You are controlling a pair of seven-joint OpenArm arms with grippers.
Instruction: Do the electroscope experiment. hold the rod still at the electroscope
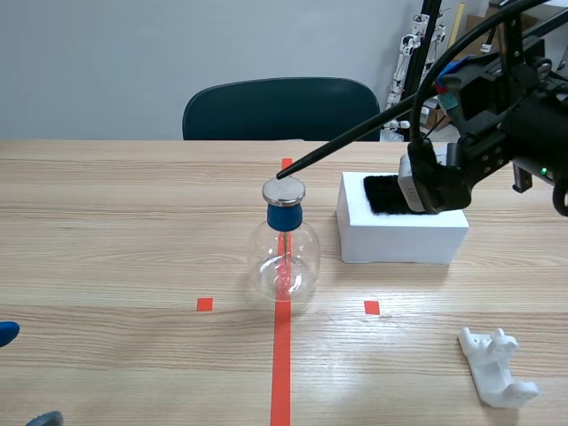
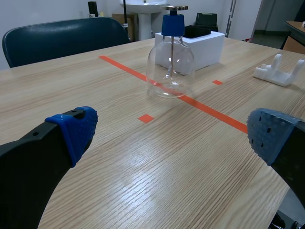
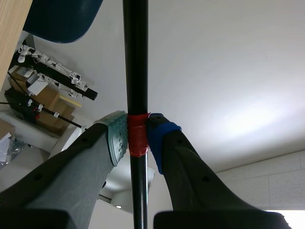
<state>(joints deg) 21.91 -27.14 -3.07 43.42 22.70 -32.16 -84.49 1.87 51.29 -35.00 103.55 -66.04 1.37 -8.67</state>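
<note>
Found the left gripper [image 2: 171, 133] nearest, low at the near left corner of the table [image 1: 106, 231], blue-padded fingers spread wide with nothing between them. Noted a white plastic piece [image 1: 497, 373] lying at the near right. Saw the electroscope [image 1: 284, 257], a clear round flask, standing upright in the middle of the table on the red tape line, closed by a blue stopper [image 1: 284, 216] and topped with a flat metal disc [image 1: 283, 190]. Spotted a white block [image 1: 399, 240] just right of the flask and apart from it, with a black cloth [image 1: 386, 193] on top. Found the right gripper [image 3: 137, 136] raised over that block, clamped on the rod [image 1: 355, 138] at a band of red tape [image 3: 137, 138]. Traced the rod slanting down to the left, its tip at the far edge of the disc; could not tell whether touching or just above. Made out a dark chair [image 1: 280, 108] beyond the table's far edge.
</note>
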